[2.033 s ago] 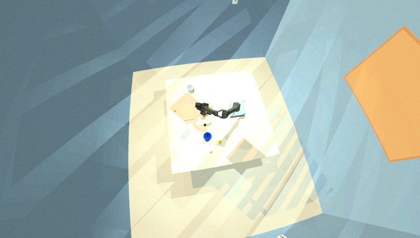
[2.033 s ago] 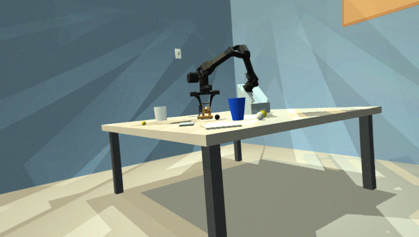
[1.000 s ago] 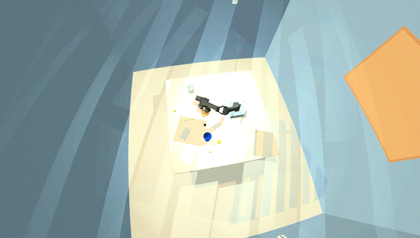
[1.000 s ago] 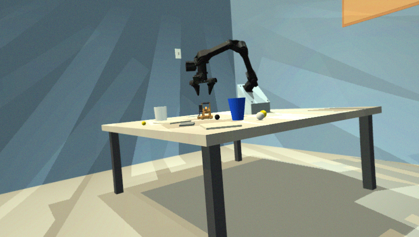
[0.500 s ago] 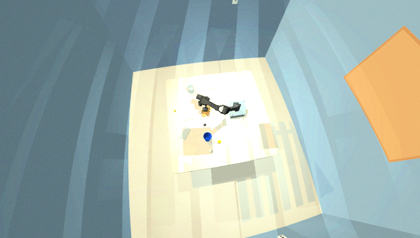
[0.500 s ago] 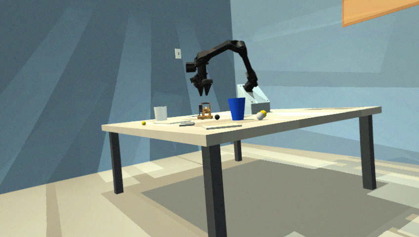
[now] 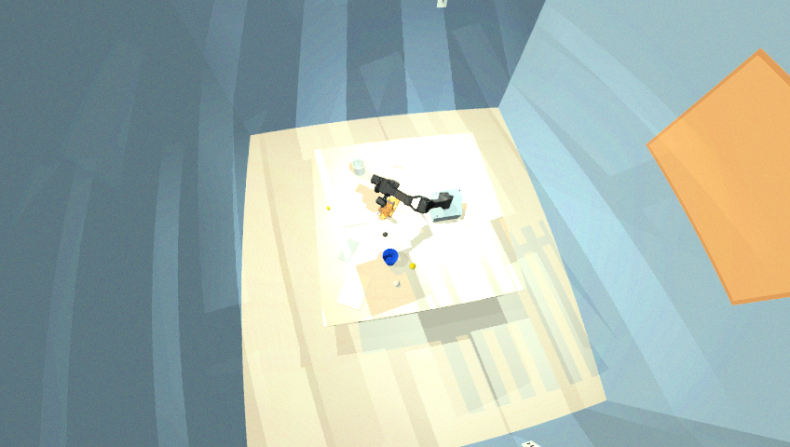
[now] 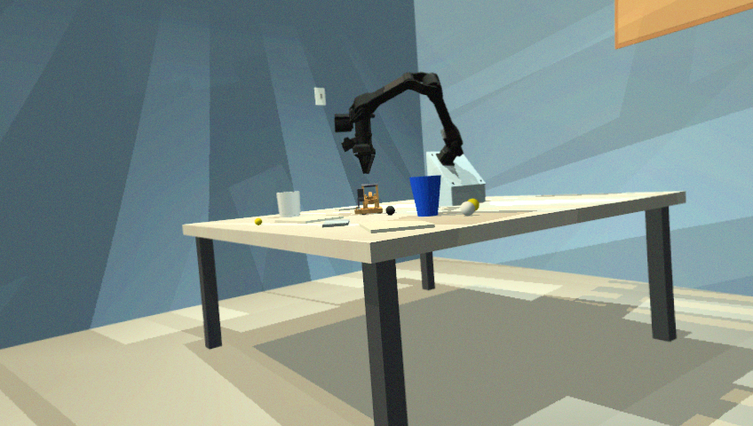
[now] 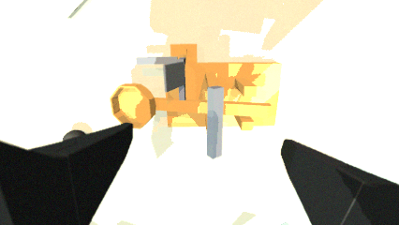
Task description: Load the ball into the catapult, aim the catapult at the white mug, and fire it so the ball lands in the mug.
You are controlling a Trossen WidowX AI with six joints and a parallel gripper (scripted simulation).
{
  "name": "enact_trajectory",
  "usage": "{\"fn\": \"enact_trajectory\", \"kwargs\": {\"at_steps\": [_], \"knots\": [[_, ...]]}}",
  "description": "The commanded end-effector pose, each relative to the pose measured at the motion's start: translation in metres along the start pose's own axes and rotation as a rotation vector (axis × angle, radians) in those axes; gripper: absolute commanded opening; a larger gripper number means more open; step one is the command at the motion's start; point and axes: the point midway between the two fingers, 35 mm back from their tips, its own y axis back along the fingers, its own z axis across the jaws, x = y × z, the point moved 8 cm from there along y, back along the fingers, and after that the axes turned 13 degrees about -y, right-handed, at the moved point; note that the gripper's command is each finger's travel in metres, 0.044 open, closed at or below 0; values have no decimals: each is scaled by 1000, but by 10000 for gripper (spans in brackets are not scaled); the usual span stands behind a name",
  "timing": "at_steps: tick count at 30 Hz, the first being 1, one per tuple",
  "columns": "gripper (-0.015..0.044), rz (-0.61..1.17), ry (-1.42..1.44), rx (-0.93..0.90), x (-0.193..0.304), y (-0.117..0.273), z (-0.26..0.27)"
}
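Holds jaws wide apart, released on nothing, with the gripper [image 7: 382, 203] [image 8: 366, 171] [image 9: 208, 133] above the orange catapult [image 7: 388, 209] [image 8: 368, 210] [image 9: 220, 70]. Shows an unloaded eight-sided scoop [image 9: 133, 104], so loading and firing seem left; cannot confirm aim. Lies near the catapult, round and smooth: a black ball [image 7: 385, 234] [image 8: 390, 209] [image 9: 73, 134], perhaps the one meant. Stands well apart, upright and matte: the white mug [image 7: 359, 167] [image 8: 289, 204].
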Motion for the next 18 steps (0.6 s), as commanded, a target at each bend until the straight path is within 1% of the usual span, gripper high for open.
{"fn": "enact_trajectory", "kwargs": {"at_steps": [1,18], "knots": [[440,3,-147,5,-1,-3,-7],[440,2,-737,6,-6,-8,-27]]}}
